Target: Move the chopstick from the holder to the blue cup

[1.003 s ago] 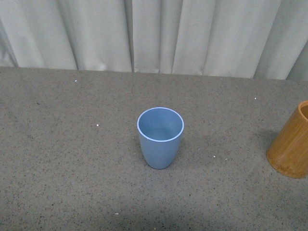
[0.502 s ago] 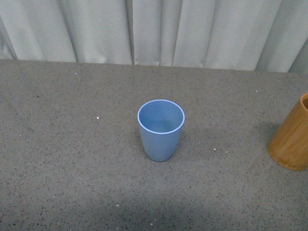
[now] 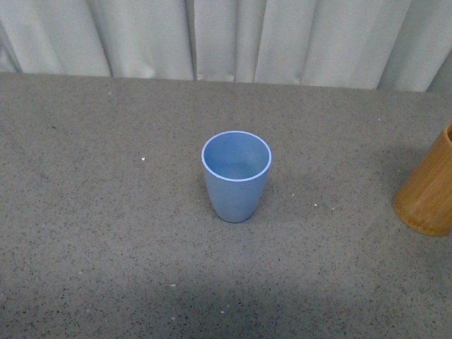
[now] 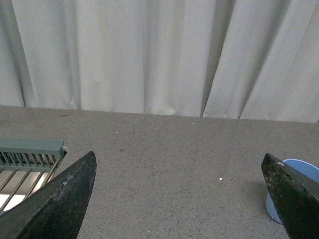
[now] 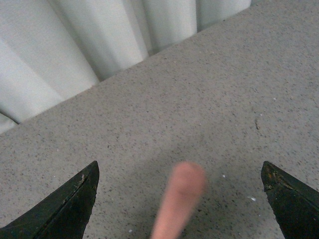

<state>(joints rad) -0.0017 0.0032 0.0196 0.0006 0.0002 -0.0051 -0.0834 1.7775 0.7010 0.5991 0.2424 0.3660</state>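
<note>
The blue cup (image 3: 236,175) stands upright and empty in the middle of the grey table in the front view. The orange-brown holder (image 3: 428,187) is cut off by the right edge; its mouth is hidden. Neither arm shows in the front view. In the left wrist view my left gripper (image 4: 179,199) is open and empty over bare table, with the blue cup (image 4: 294,174) peeking out behind one finger. In the right wrist view my right gripper (image 5: 180,204) is open, and a blurred salmon-pink chopstick end (image 5: 179,199) rises between the jaws, touching neither.
White curtains (image 3: 226,35) close off the table's far edge. A pale green slatted rack (image 4: 25,159) lies at the table's edge in the left wrist view. The grey speckled table (image 3: 106,233) spreads around the cup.
The front view has tilted: the blue cup, the holder and the curtain line have all slid upward in the picture. The cup and the holder themselves stay in place.
</note>
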